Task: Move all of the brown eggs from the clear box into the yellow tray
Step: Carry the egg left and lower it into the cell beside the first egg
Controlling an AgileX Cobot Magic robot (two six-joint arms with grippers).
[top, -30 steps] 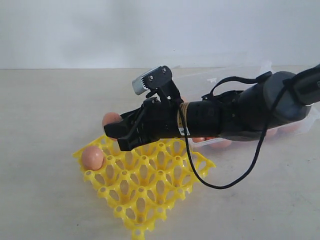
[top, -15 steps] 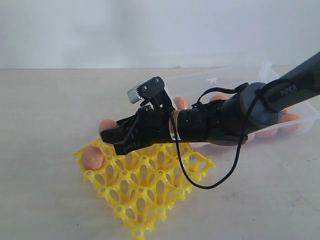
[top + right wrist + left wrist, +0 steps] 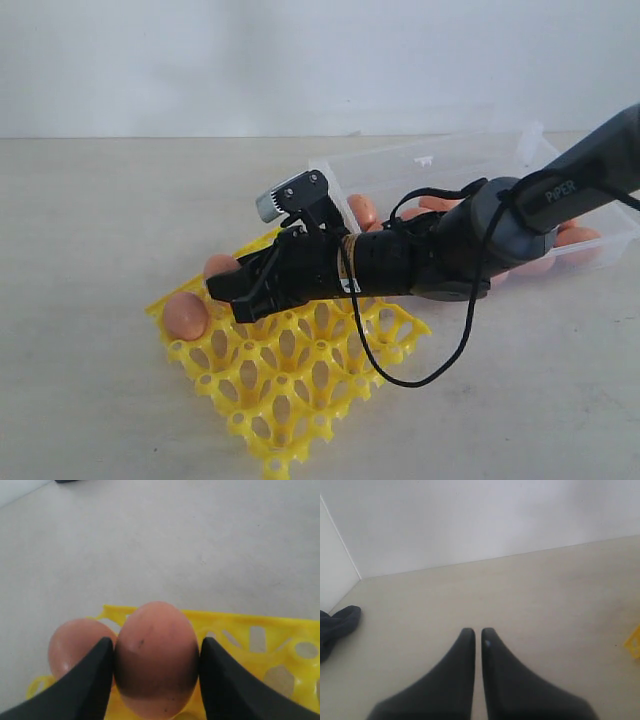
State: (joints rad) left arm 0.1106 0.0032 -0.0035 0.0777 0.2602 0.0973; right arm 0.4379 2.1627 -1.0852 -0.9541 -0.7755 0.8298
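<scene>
Cracking threatens if the right claw [image 3: 156, 642], closed around a brown egg [image 3: 156, 660], drops it against the seated egg [image 3: 75, 645] in the yellow tray [image 3: 235, 619].

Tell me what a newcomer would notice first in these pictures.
The black right gripper stretches over the bright yellow tray in the foreground of the exterior view, clamping a brown egg between its fingers near the tray's left corner. A seated egg fills the corner cup right beside it. Other eggs lie in the clear box behind the tray.
</scene>
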